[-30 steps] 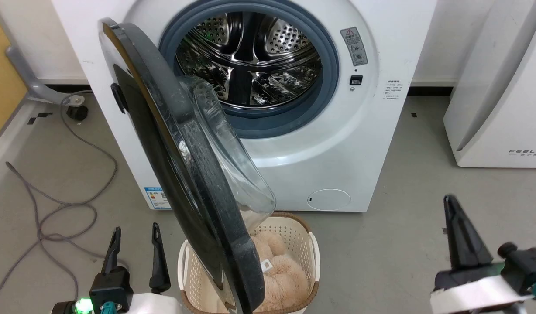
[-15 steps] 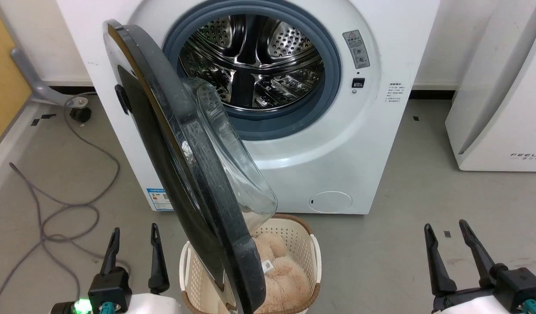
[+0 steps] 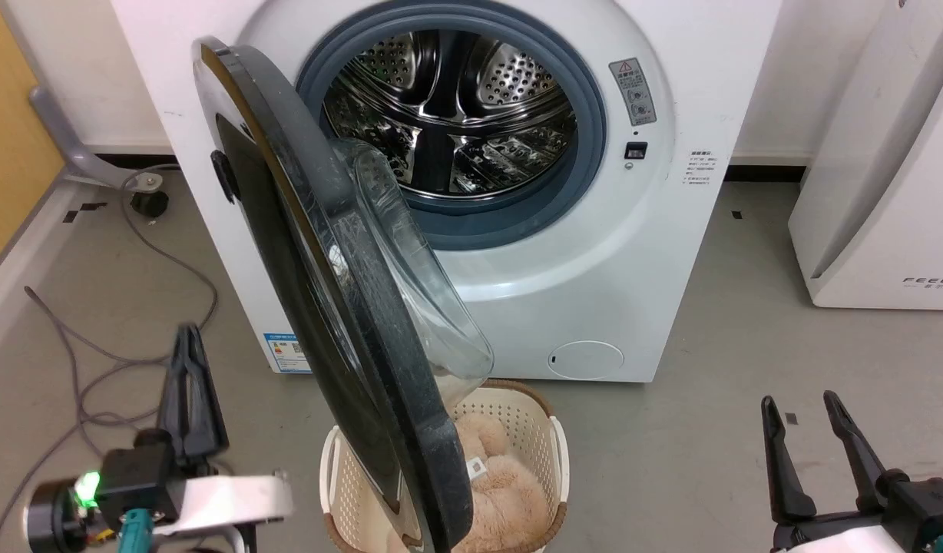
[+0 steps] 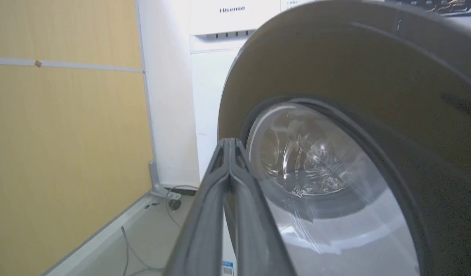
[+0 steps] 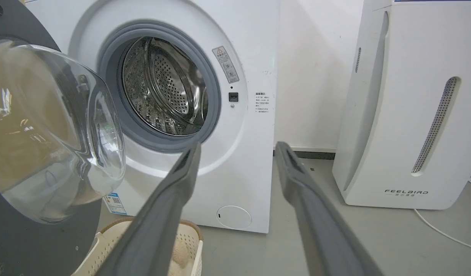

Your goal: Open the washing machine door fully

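The left gripper (image 3: 186, 342) now pinches its jaws together, empty, raised beside the large round glossy black washing machine door (image 3: 302, 322). The right gripper (image 3: 799, 401) has opened its jaws wide. The door hangs half open, so it likely needs more swing.

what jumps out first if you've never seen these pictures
The big black washing machine door stands part open mid-frame in the head view, its clear glass bowl bulging towards the shiny steel drum behind it. Under its lower edge sits a cream basket holding a fluffy beige bundle.
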Motion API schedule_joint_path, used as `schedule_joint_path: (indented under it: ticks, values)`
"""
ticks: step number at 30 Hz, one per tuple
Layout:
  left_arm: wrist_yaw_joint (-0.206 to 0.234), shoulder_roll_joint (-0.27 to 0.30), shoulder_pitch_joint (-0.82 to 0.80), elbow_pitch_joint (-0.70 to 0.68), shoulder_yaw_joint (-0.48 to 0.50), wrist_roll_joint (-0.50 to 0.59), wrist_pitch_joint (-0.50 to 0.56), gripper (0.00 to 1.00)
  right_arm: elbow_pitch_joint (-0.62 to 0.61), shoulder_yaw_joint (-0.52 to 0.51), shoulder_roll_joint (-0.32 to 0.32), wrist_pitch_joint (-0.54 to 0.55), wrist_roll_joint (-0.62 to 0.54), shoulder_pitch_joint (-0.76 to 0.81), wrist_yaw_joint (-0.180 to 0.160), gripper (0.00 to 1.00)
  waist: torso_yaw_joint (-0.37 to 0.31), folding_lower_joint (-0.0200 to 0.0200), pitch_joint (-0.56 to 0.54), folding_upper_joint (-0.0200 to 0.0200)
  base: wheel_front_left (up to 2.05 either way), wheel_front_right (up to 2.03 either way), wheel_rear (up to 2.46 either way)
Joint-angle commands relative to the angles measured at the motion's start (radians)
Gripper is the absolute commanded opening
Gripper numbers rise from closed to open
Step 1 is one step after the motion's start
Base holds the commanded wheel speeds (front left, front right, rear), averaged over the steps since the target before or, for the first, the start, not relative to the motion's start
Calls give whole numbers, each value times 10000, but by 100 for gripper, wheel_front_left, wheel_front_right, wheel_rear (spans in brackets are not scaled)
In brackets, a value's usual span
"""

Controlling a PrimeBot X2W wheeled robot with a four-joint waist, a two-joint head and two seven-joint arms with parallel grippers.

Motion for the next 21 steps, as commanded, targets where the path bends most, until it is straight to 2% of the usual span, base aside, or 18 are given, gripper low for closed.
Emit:
schedule_joint_path:
  ticks: [1, 9, 21]
  values:
    - [-25, 52, -200, -355, -62, 87, -44, 0, -88, -8, 51, -43, 65, 134, 8, 100, 9, 0, -1, 0, 0, 0, 0]
    - [-232, 37, -576, -2137, -777, 294, -44, 0, -370, -50, 52, -43, 121, 207, 8, 100, 96, 0, 23, 0, 0, 0, 0]
    - [-793, -38, -837, -3455, -3359, 425, -44, 0, -623, -30, 52, -43, 169, 290, 8, 100, 220, 0, 32, 0, 0, 0, 0]
